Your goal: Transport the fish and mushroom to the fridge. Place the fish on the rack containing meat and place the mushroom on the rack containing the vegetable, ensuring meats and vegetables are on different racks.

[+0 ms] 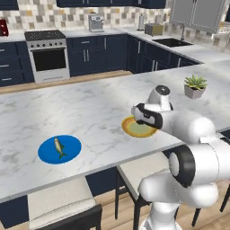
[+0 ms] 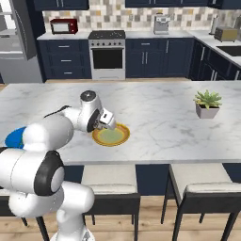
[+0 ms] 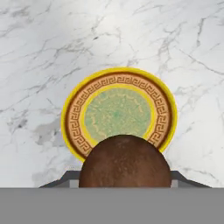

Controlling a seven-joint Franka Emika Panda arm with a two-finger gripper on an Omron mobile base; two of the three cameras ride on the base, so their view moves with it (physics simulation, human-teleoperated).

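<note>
Left to right: fish [image 1: 59, 147] waits on its blue plate [image 1: 72, 150]; my gripper [image 3: 124, 186] looks clamped on the brown mushroom [image 3: 124, 161], lifted above the yellow plate [image 3: 162, 103], presumably fridge-bound.

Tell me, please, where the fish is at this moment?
In the left base view the fish lies on a blue plate at the left near edge of the marble island, well left of the yellow plate.
</note>
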